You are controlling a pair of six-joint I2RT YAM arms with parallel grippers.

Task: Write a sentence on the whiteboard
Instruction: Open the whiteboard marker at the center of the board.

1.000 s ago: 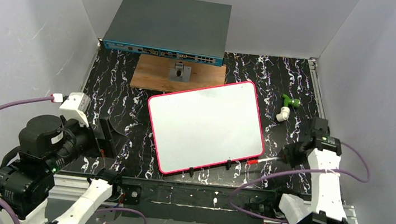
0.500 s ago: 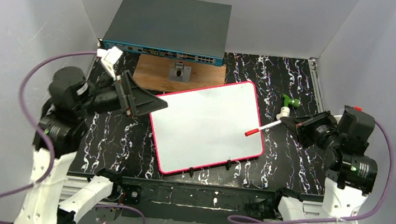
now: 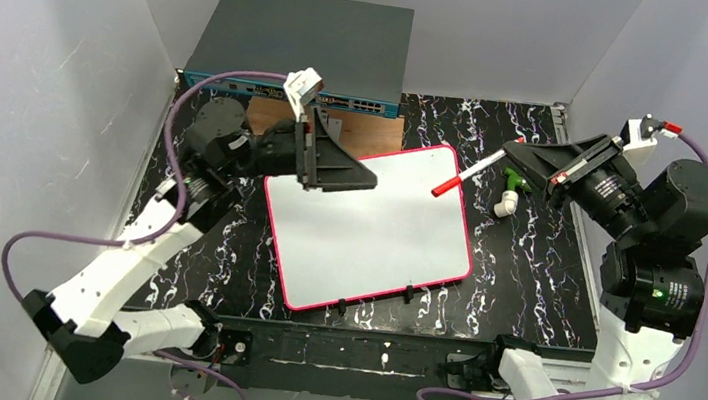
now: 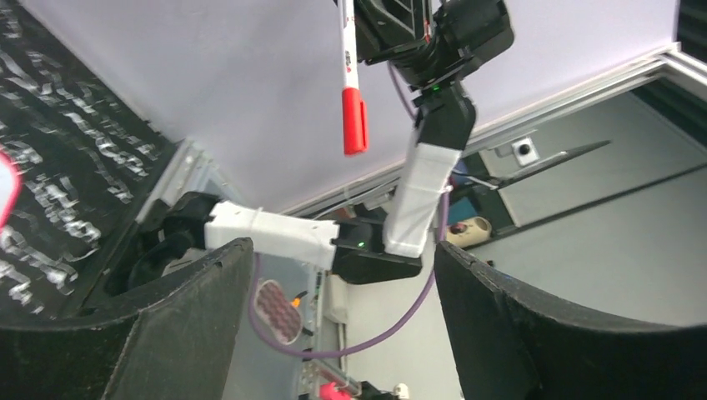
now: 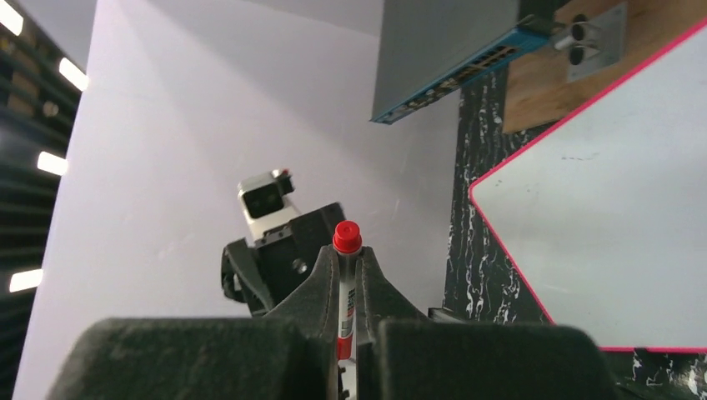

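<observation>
Shows the whiteboard (image 3: 367, 227) flat on the table (image 3: 523, 270) between both arms. Shows the right gripper (image 3: 514, 156) clamped on a marker (image 3: 479, 167), long axis aimed left and down, red cap (image 3: 443, 184) foremost above the board's far right corner. Places the left gripper (image 3: 362, 179), jaws apart, opposite and nearest that cap. Probably calls for uncapping along that axis.

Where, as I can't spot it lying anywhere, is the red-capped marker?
Top view, right side: the right gripper holds the marker in the air, its red cap over the far right corner of the whiteboard.
</observation>
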